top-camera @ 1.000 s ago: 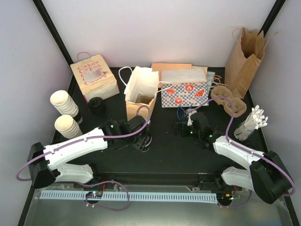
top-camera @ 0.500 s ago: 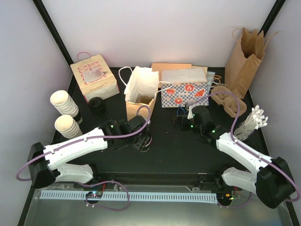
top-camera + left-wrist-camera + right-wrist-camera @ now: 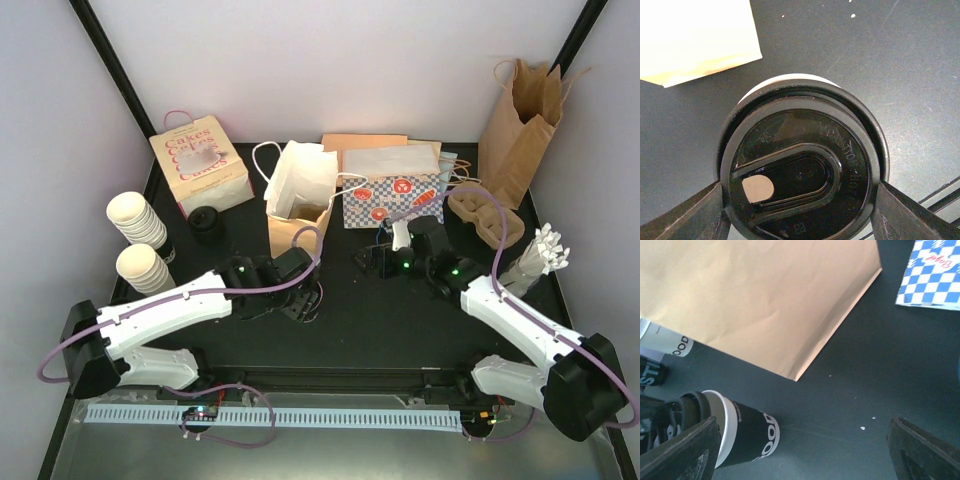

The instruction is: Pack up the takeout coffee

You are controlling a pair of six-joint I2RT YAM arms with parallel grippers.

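Takeout coffee point(image 3: 800, 160) grasped by left gripper point(image 3: 799, 192); released right gripper point(image 3: 804, 430) has swung toward ten-o'clock paper bag point(image 3: 298, 225), bagging looks next

In the left wrist view the wall of the takeout coffee point(image 3: 800, 170) is hidden beneath its top. From above it is largely covered by the left end effector point(image 3: 300, 295). The brown bag point(image 3: 765, 305) is cropped in the right wrist view.

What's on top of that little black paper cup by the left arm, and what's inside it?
A round black plastic lid caps the small black paper cup; its small sip hole shows only a pale patch. Any drink inside is hidden.
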